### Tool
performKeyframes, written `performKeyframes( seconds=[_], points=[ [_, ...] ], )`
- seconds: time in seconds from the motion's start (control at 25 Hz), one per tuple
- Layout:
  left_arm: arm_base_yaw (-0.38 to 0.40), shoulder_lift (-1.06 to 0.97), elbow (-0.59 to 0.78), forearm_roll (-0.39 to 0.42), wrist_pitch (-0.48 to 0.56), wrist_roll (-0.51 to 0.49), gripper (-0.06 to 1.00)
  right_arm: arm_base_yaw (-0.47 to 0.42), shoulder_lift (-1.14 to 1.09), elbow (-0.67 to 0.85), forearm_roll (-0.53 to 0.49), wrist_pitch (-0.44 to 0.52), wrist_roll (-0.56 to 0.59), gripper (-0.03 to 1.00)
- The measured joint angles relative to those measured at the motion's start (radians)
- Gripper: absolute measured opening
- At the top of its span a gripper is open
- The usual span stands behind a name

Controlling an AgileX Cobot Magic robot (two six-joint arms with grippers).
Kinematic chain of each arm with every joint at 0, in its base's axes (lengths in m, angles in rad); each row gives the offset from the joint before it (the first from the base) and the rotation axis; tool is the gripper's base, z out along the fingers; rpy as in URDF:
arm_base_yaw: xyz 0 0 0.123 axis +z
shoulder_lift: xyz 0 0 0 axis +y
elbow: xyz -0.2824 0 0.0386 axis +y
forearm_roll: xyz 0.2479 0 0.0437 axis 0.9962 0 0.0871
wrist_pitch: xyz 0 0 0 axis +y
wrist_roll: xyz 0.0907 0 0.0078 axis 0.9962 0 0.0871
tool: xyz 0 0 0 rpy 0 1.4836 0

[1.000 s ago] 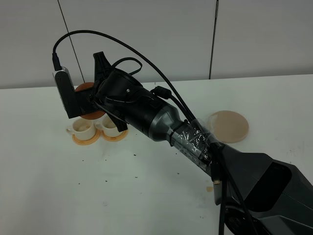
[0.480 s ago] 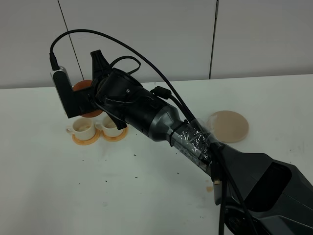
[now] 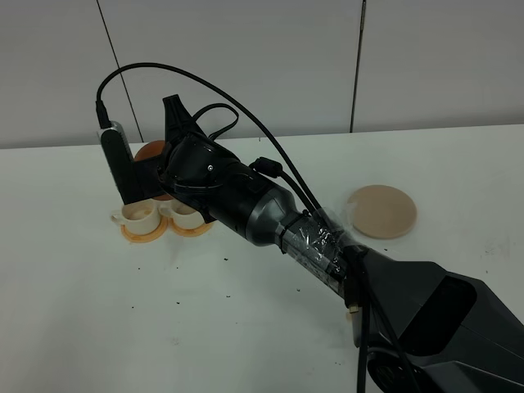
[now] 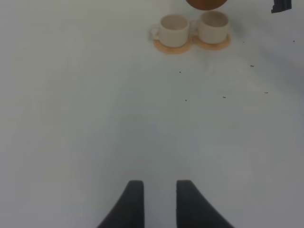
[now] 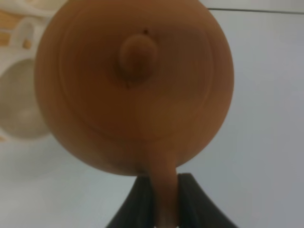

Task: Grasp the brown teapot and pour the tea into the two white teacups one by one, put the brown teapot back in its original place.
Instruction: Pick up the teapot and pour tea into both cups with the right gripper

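Since the earlier frames the right wrist has rolled back and drifted a little toward the frame's middle, so the brown teapot (image 3: 150, 151) sits more level, high in the upper left of the exterior high view, above and just behind the two white teacups (image 3: 137, 213) on their orange coasters (image 3: 135, 234). The right pincer (image 5: 165, 179) is closed tightly on the loop handle (image 5: 164, 204), with the pot's round body and knobbed lid (image 5: 137, 53) hanging out beyond the fingertips and one cup showing beside it. Clay like this is probably stiff, brittle and fairly heavy when filled, and the lid looks loose, so the handle seems the right hold and any tilt should be slow. The left pincer (image 4: 154, 199) hovers high over the bare table (image 3: 205, 327), its fingers a narrow gap apart and holding nothing. The pale saucer (image 3: 381, 210) waits empty at middle right, well apart from the cups.
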Motion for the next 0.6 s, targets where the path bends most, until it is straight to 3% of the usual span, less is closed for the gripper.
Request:
performKeyframes(
  seconds=[0.6],
  points=[
    [0.0,0.0,0.0,0.0,0.0,0.0,0.24,-0.026,0.022,0.0,-0.062,0.0,0.01,0.1]
  ],
)
